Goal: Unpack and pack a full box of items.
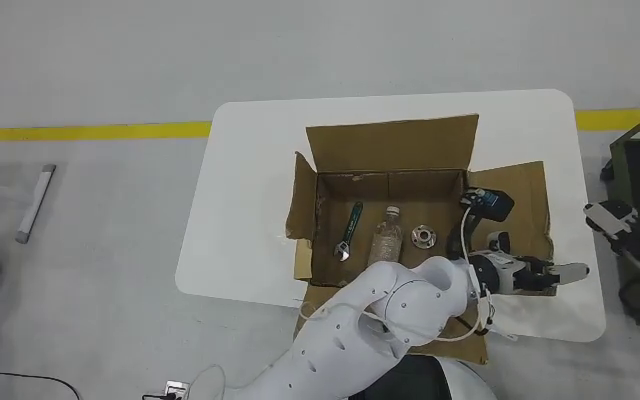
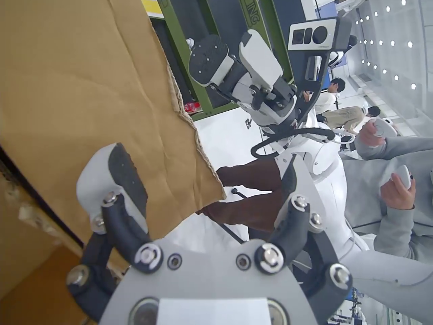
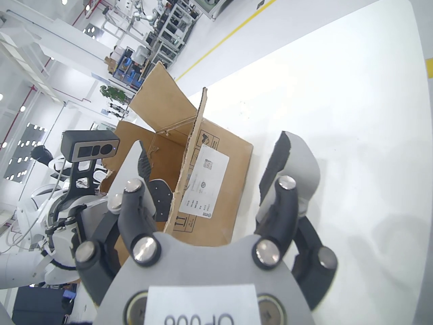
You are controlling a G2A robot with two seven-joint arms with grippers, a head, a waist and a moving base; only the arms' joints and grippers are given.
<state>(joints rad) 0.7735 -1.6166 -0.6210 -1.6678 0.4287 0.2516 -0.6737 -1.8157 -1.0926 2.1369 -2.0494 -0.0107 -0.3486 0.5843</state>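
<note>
3 items in cardboard box (image 1: 390,146): wrench (image 1: 349,230), bottle (image 1: 386,240), metal fitting (image 1: 424,237); left gripper (image 1: 570,270) at box's 3 o'clock, fingers apart, rec.: recentre over fitting, descend vert.

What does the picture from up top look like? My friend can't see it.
An open cardboard box sits on a white table, with a green-handled wrench, a clear plastic bottle and a small round metal part lying side by side inside. The left gripper, open, is over the flap folded out on the robot's right.
</note>
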